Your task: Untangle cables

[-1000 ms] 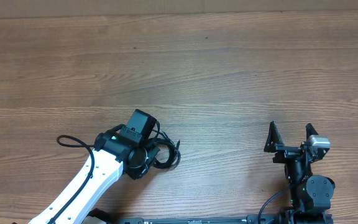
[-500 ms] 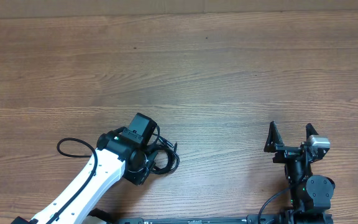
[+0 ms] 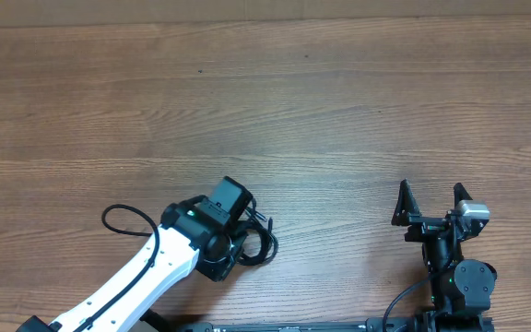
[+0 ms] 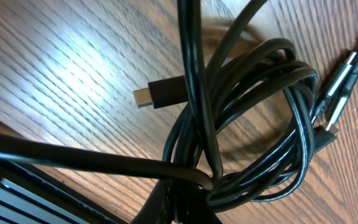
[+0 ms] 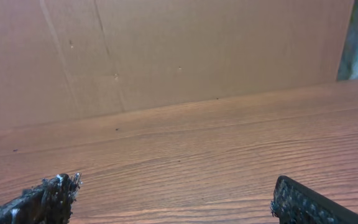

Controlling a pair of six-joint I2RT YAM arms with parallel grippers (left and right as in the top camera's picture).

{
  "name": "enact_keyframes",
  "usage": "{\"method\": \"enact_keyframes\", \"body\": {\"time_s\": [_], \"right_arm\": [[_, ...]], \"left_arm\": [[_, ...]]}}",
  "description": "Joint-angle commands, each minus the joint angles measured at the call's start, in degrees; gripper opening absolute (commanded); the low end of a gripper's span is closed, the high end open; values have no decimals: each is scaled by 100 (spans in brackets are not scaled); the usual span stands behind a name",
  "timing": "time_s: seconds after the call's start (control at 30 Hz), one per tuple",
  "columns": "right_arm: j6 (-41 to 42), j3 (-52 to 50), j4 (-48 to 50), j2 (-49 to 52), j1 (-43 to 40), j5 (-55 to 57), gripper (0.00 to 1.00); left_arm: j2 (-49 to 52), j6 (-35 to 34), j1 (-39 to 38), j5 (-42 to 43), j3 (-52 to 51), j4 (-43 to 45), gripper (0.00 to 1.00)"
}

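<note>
Jaws of my right gripper stand spread and idle, well apart from the work. My left gripper sits over the coiled thin black cables on the brown wooden table; it is clenched. I judge this step 1, securing the bundle. Next, 1 loose black plug end needs drawing out.

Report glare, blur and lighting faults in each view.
Left wrist: strong glare patch on the table left of the cables, lower edge soft. Overhead: even light, sharp. Right wrist: flat, warm light, the right gripper soft at the bottom edge.
</note>
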Motion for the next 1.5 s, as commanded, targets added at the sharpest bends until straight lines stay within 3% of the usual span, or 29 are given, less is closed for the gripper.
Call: {"method": "enact_keyframes", "body": {"time_s": [0.0, 0.67, 1.0, 1.2, 1.47], "right_arm": [[20, -61, 33, -9, -26, 48, 100], [20, -61, 33, -9, -26, 48, 100], [20, -61, 33, -9, -26, 48, 100], [20, -61, 33, -9, -26, 48, 100], [20, -61, 33, -9, -26, 48, 100]], "left_arm": [[37, -345, -131, -20, -31, 142, 4], [37, -291, -140, 33, -28, 660, 4], [37, 815, -129, 339, 142, 730, 4], [37, 1915, -129, 382, 1316, 365, 4], [57, 2065, -129, 275, 1670, 170, 4]]}}
